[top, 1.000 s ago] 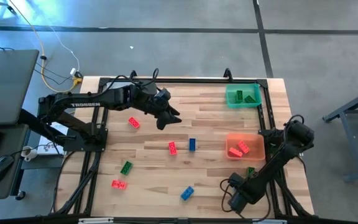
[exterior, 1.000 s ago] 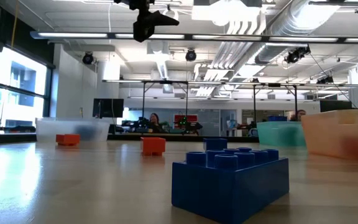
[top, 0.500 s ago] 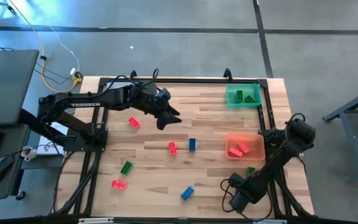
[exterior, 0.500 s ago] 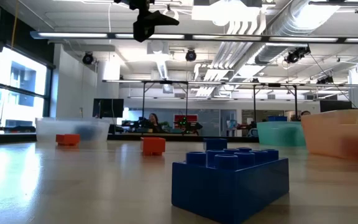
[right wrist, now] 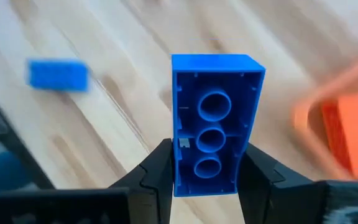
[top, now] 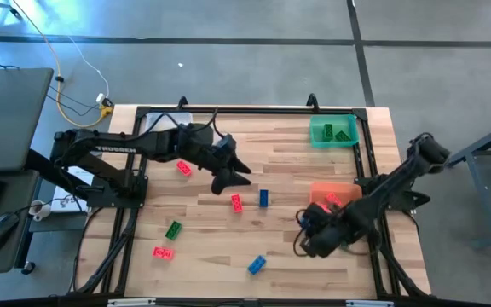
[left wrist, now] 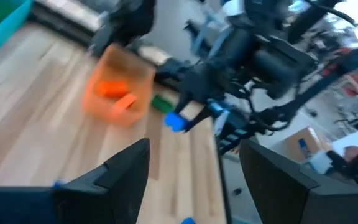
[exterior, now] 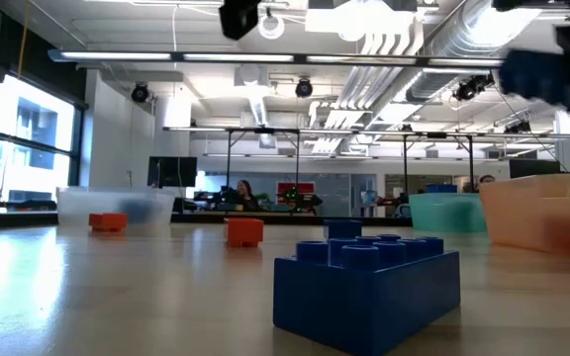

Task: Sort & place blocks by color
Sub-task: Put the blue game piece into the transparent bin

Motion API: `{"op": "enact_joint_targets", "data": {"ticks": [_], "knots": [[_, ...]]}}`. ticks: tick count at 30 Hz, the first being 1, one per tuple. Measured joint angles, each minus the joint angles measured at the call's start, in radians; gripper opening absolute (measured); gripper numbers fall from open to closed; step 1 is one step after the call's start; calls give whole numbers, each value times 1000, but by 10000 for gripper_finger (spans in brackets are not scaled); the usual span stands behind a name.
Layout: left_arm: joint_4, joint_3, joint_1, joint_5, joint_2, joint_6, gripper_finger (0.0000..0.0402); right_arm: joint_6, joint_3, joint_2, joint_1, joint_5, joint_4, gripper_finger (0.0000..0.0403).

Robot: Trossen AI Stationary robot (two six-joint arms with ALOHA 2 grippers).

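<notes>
Loose blocks lie flat on the wooden table (top: 288, 162): red ones (top: 183, 168) (top: 237, 202) (top: 163, 252), a green one (top: 173, 228), blue ones (top: 263, 198) (top: 257, 265). My right gripper (right wrist: 207, 165) hangs over the table near the orange bin (top: 335, 198), shut on a blue block (right wrist: 215, 118) that also shows in the left wrist view (left wrist: 176, 121). My left gripper (top: 228, 176) hovers open above the table's middle with nothing between its fingers (left wrist: 126, 171). My right gripper pinches the blue block between its two fingers (right wrist: 157, 171), on the two long sides (right wrist: 179, 163), near one end. The rest of the block sticks out past the fingertips. Its hollow underside faces the wrist camera. It is lifted clear of the table.
A green bin (top: 333, 130) holding green blocks stands at the far right; the orange bin holds red blocks (top: 324, 205). A clear bin (top: 164, 122) sits at the far left. Free room lies across the table's middle and left of the green bin.
My right arm has swung up from the table's near right edge toward the middle, and now hangs just left of the orange bin. My left gripper has shifted a little toward the near edge, closer to the red and blue blocks in the middle.
</notes>
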Motion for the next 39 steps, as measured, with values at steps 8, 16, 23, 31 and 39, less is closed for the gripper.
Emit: {"op": "enact_joint_targets", "data": {"ticks": [8, 16, 23, 31, 39], "knots": [[210, 0, -94, 0, 0, 2, 234, -224, 0, -107, -88, 126, 190, 106], [306, 0, -133, -1, 0, 2, 234, -534, 0, -138, -145, 128, 576, 106], [300, 0, -132, -72, 0, -35, 234, -701, 0, -141, -176, 76, 840, 106], [301, 0, -133, -83, 0, -42, 234, -788, 1, -142, -216, 80, 930, 106], [301, 0, -133, -107, 0, -2, 235, -825, 1, -142, -278, 76, 930, 106]]}}
